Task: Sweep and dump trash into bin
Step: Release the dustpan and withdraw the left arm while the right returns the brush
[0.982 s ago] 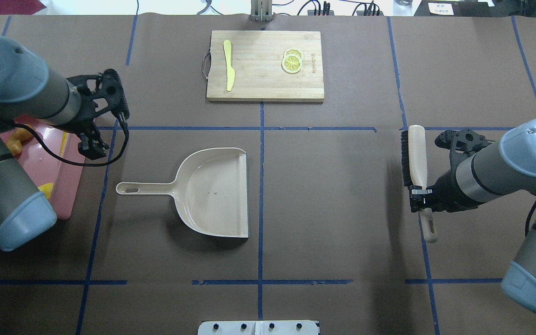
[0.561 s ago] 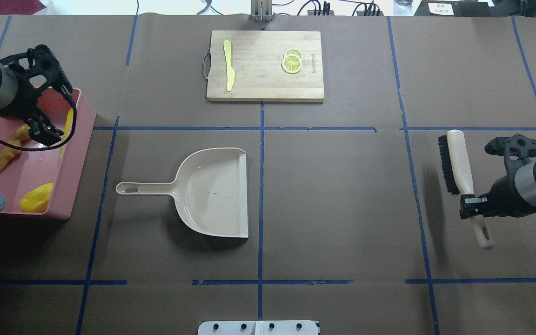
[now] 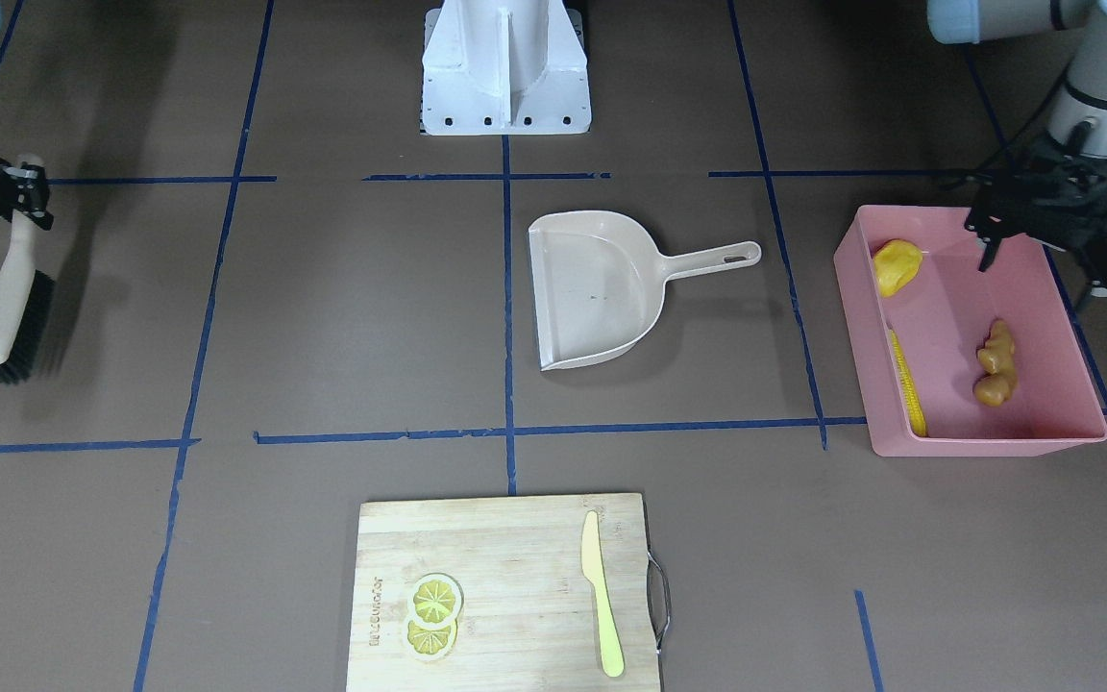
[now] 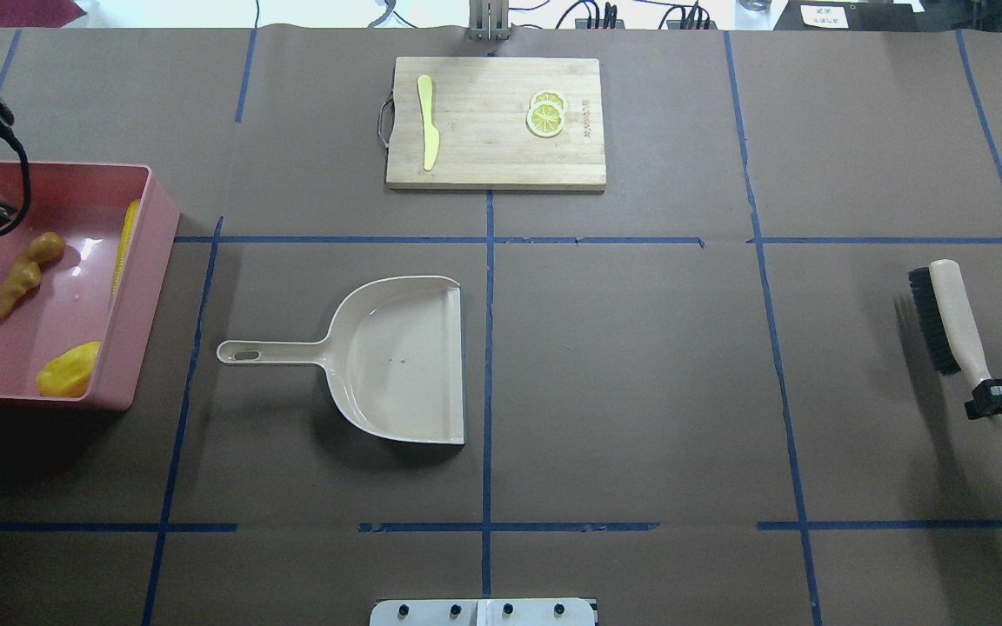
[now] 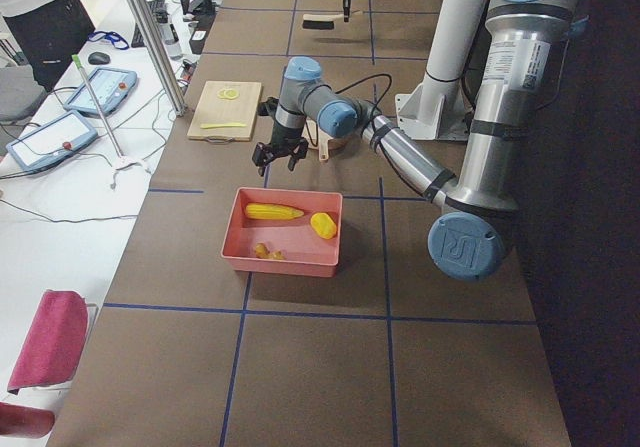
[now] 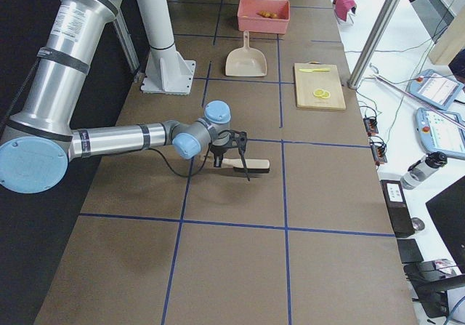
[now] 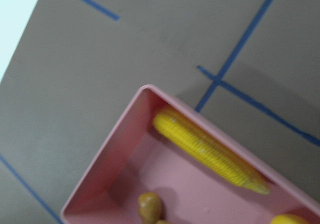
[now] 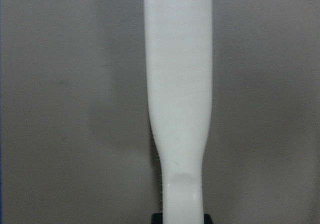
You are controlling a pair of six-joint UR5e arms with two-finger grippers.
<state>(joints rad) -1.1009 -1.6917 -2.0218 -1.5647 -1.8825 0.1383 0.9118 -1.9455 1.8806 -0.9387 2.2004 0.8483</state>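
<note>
Now the corn [image 4: 125, 243], potato [image 4: 69, 369] and ginger [image 4: 27, 274] lie in the pink bin [image 4: 66, 304] at left. The left gripper [image 3: 1041, 274] hangs over its corner, seemingly released, while the right gripper [image 4: 1001, 398] clenches the brush [image 4: 958, 322] at right.

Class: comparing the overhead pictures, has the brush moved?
Yes. The brush has moved right, away from the vertical blue tape line and the dustpan.

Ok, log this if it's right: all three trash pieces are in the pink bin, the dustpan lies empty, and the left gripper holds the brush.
Wrong on one point: the right gripper, not the left, holds the brush, as the overhead exterior view shows. The rest stands: the trash is in the pink bin and the dustpan lies empty.
</note>
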